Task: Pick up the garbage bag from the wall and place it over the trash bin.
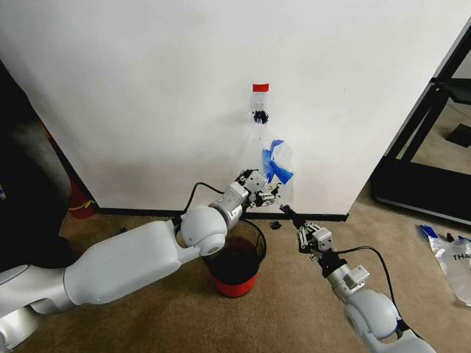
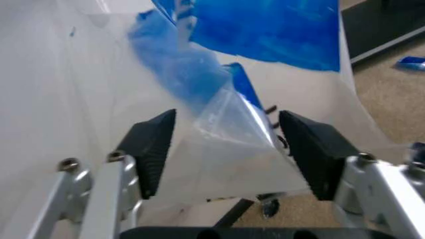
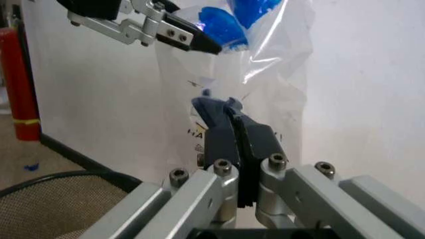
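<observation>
Tan carpet (image 1: 294, 323) meets a black baseboard (image 1: 140, 212) (dark furniture frame (image 1: 423, 147) at right).

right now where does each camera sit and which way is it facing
Head view: high on the robot, looking down at the wall, garbage bag and trash bin; both arms show.
Left wrist view: behind the open left gripper, facing the bag between its pads.
Right wrist view: behind the shut right gripper, pinching the bag's lower edge, facing the wall.
Shared: the right wrist view also shows the left gripper.
</observation>
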Controlling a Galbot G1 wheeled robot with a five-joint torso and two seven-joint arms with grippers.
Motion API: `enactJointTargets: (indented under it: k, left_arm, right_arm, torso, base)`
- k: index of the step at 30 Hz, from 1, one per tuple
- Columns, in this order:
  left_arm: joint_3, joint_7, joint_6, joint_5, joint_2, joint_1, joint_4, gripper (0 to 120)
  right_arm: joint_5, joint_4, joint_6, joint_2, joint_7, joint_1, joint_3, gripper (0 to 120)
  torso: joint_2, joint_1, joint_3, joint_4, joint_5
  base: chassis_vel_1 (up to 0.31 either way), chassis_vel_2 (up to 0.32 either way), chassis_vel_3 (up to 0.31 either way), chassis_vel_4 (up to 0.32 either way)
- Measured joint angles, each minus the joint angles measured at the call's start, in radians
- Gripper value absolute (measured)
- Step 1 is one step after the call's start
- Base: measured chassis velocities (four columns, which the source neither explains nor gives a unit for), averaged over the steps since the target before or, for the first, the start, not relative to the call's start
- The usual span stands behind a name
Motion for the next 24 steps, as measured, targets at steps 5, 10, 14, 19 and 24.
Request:
enactJointTargets:
  k: [5, 10, 14, 19, 24]
  left_arm:
    - [-0.002, 0.0, -0.008, 0.005, -0.004, 0.0, 0.003, 39]
    - [-0.005, 0.0, -0.008, 0.001, 0.0, 0.012, 0.0, 22]
    - [-0.006, 0.0, -0.012, 0.002, 0.0, 0.017, 0.008, 11]
    - [-0.033, -0.005, -0.014, -0.001, -0.005, 0.031, -0.006, 0]
    - [-0.067, -0.02, -0.014, -0.016, -0.002, 0.047, -0.034, 0]
  right_arm:
    - [0.003, -0.018, 0.0, 0.002, 0.0, 0.0, 0.0, 0]
    - [0.009, -0.019, 0.0, 0.003, 0.002, 0.003, 0.0, 0]
    - [0.01, -0.013, -0.002, 0.001, 0.003, 0.003, 0.0, 0]
    - [0.008, -0.009, -0.003, 0.001, 0.013, -0.001, 0.001, 0]
    - [0.007, -0.007, -0.009, 0.006, 0.039, -0.004, 0.005, 0]
  torso:
    - [0.0, 0.0, 0.0, -0.0002, 0.0001]
    - [0.0, 0.0, 0.0, 0.0001, 0.0001]
    - [0.0, 0.0, 0.0, 0.0, 0.0]
    - [0.0, 0.0, 0.0, -0.0001, 0.0]
    - [0.0, 0.0, 0.0, 0.0, 0.0]
  base:
    - [0.0, 0.0, 0.0, 0.0]
    - [0.0, 0.0, 0.0, 0.0]
    - [0.0, 0.0, 0.0, 0.0]
    - [0.0, 0.0, 0.0, 0.0]
    - [0.0, 0.0, 0.0, 0.0]
